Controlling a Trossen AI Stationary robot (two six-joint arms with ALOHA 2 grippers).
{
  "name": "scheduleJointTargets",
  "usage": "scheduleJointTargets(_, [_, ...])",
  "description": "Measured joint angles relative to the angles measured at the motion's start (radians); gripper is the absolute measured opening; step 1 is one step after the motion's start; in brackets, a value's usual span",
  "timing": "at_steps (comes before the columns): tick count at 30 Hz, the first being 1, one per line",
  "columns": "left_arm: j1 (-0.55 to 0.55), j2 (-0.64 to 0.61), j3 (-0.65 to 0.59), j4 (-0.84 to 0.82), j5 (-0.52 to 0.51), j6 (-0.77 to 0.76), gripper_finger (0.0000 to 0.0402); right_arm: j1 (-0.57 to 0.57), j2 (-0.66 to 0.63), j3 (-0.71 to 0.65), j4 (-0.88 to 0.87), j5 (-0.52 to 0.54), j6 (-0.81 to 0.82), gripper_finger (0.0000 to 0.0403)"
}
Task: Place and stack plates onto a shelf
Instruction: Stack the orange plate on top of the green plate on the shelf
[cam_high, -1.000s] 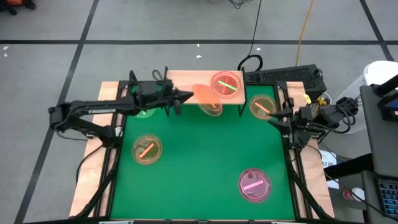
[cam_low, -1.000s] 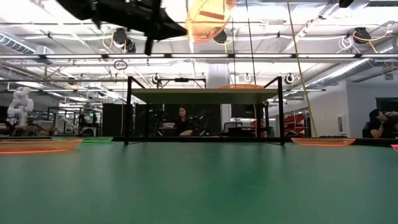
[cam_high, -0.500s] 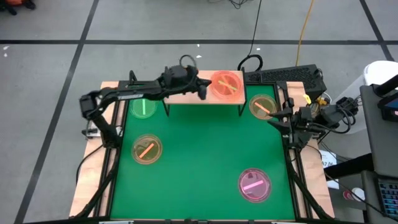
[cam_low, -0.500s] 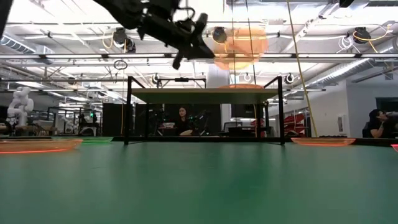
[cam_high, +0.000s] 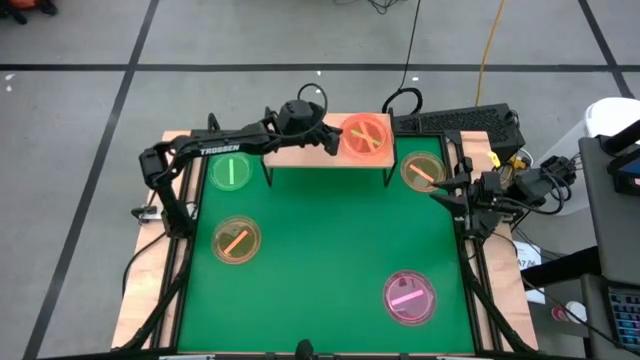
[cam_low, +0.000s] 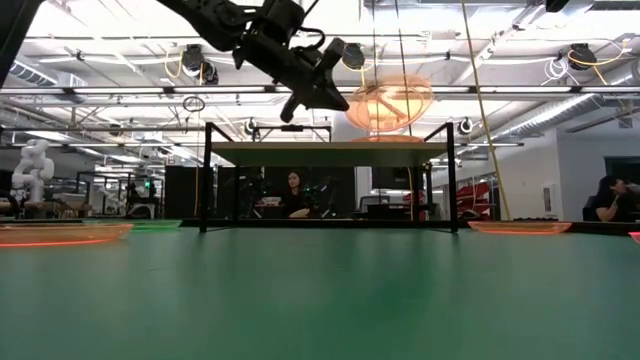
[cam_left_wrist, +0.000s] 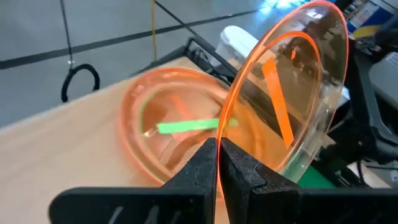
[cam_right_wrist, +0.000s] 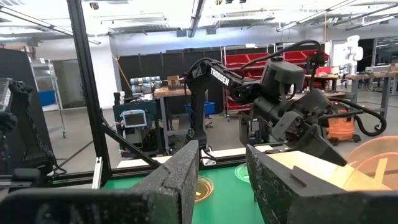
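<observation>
White "TROSSEN" lettering (cam_high: 212, 151) on left arm; rest unreadable.

Amber plate (cam_left_wrist: 292, 106), orange stripe; pink plate (cam_high: 410, 297), pink stripe.

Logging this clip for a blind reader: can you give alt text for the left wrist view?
The left tool pinches the rim of a tilted orange plate with an orange stripe, held above a plate with a green stripe that lies on the light-wood shelf.
</observation>
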Motion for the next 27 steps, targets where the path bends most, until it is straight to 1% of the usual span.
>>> scheduleJointTargets(6, [0.046,0.0,0.0,0.002,-0.001,-0.005,0.0019,0.0,0.0,0.0,0.0,0.0,0.0,0.0116])
scheduleJointTargets(10, [0.062,0.0,0.0,0.002,0.036,-0.016,0.0019,0.0,0.0,0.0,0.0,0.0,0.0,0.0116])
scheduleJointTargets(14, [0.067,0.0,0.0,0.002,0.043,0.016,0.0019,0.0,0.0,0.0,0.0,0.0,0.0,0.0116])
scheduleJointTargets(27, [0.068,0.0,0.0,0.037,0.061,0.026,0.002,0.0,0.0,0.0,0.0,0.0,0.0,0.0116])
